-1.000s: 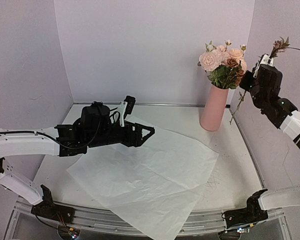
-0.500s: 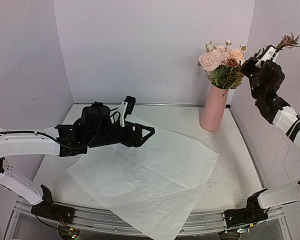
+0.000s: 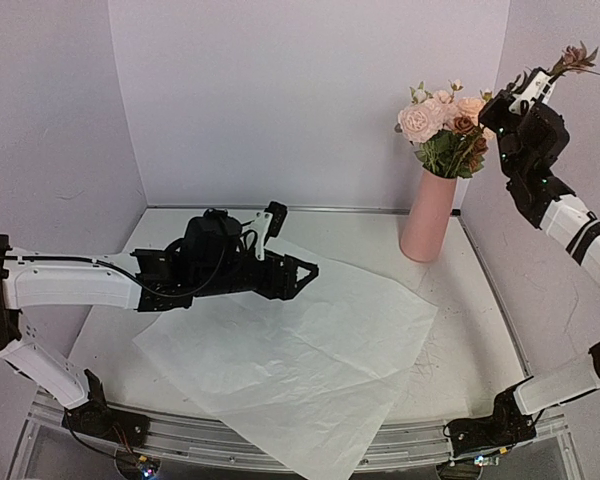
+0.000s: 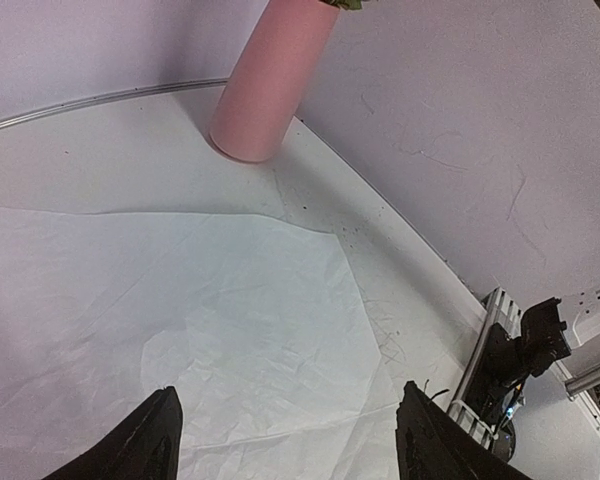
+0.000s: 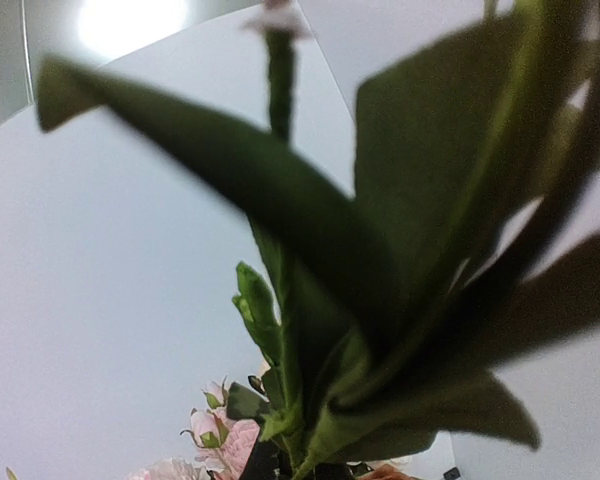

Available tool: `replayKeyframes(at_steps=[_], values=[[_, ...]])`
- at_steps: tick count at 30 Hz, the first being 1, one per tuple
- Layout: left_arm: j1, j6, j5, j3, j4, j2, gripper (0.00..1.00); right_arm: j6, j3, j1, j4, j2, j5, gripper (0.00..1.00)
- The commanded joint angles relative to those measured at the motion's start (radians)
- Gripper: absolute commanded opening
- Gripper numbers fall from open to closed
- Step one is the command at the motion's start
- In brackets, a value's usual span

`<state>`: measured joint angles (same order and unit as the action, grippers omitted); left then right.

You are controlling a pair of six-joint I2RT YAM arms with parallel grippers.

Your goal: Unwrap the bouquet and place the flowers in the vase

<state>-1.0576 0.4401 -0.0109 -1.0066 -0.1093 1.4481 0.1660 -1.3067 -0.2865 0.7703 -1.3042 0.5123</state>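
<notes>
Risk I see: right end effector is clamped on a stem high beside the flowers in the vase, so lowering blind could snag blooms or tip it; left end effector hangs open over paper.

you've got tall pink vase upright at back right, cream, pink and brownish roses standing in its mouth. one brownish flower stem aloft, right of bunch, clear of vase.
</notes>
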Motion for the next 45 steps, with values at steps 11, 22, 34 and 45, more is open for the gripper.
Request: replayKeyframes(at_steps=[11, 22, 34, 45], values=[[-0.002, -0.004, -0.003, -0.049, -0.021, 0.007, 0.74, 0.004, 0.039, 0.029, 0.098, 0.037, -0.007, 0.0], [-0.003, 0.003, -0.01, -0.043, -0.016, -0.018, 0.73, 0.213, 0.188, 0.139, 0.15, 0.031, -0.109, 0.0], [-0.003, 0.0, 0.004, -0.06, -0.014, 0.006, 0.73, 0.139, 0.141, 0.146, 0.138, -0.105, -0.267, 0.0], [-0.002, -0.003, 0.008, -0.074, -0.015, 0.018, 0.73, 0.104, 0.128, 0.146, 0.127, -0.201, -0.34, 0.0]])
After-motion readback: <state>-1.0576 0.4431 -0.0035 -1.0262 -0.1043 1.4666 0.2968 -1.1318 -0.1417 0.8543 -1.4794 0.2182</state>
